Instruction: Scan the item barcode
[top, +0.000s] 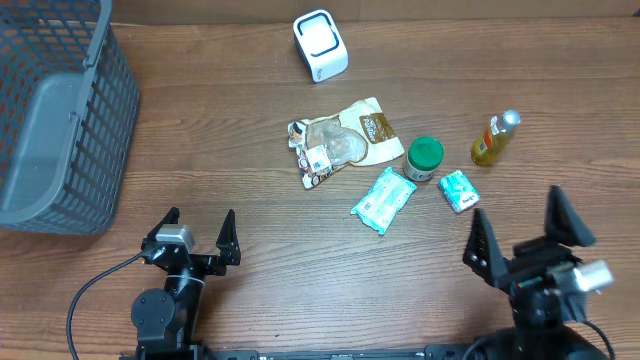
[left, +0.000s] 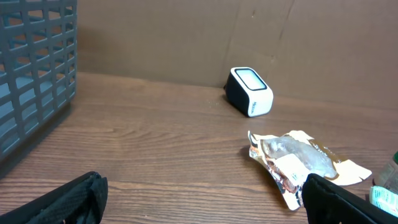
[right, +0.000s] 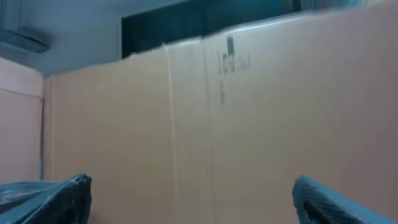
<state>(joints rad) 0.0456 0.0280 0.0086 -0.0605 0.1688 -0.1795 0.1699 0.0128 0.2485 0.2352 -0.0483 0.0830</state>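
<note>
Overhead: open tabletop (top: 220, 150) separates basket (top: 108, 100) from snack pouch (top: 345, 140).

Even, soft indoor light; faint shadows; right wrist view blurred.

Matt wood-grain table (top: 250, 220), glossy white plastic scanner (top: 320, 45), crinkly shiny foil pouch (top: 345, 140).

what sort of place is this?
Probably a mock checkout bench: white barcode scanner, grey basket, and packaged goods such as a snack pouch on a wooden table.
</note>
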